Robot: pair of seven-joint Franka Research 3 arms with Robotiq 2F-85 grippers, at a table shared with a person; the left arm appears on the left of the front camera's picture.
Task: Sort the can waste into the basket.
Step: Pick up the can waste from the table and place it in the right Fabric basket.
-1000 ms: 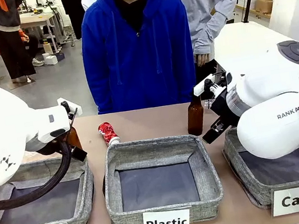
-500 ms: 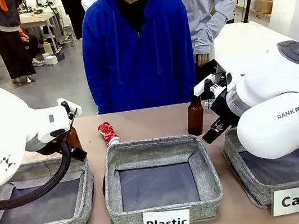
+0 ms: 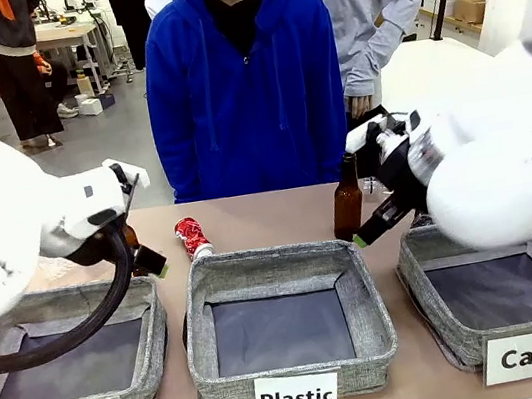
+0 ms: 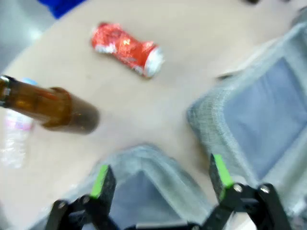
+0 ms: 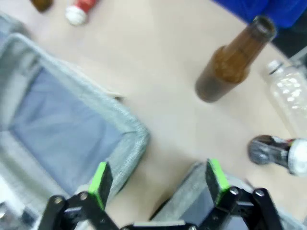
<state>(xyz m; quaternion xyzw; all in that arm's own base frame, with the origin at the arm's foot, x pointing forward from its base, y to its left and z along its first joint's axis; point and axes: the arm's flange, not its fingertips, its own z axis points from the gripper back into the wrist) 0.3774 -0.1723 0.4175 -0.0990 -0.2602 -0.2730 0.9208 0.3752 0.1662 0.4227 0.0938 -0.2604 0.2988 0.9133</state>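
A crushed red can (image 3: 191,238) lies on the table behind the middle basket; it also shows as the can (image 4: 125,48) in the left wrist view and as the can (image 5: 80,8) at the top edge of the right wrist view. The grey "Can" basket (image 3: 417,282) stands at the front right, and its corner (image 5: 191,181) lies under my right gripper (image 5: 156,179). That right gripper (image 3: 370,230) hangs open and holds nothing. My left gripper (image 3: 150,262) is open too, over a corner of the "Bottle" basket (image 4: 144,160), seen as the left gripper (image 4: 160,176) in its wrist view.
A brown glass bottle (image 3: 346,202) stands near the right gripper, another brown bottle (image 4: 53,108) near the left one. A clear plastic bottle (image 5: 290,93) and a dark shiny container (image 5: 268,149) lie behind the "Can" basket. The "Plastic" basket (image 3: 277,258) sits in the middle. A person in blue stands across the table.
Both arms have lifted and swung a little toward the middle. Their grippers stay open and empty. The can and the bottles have not moved.
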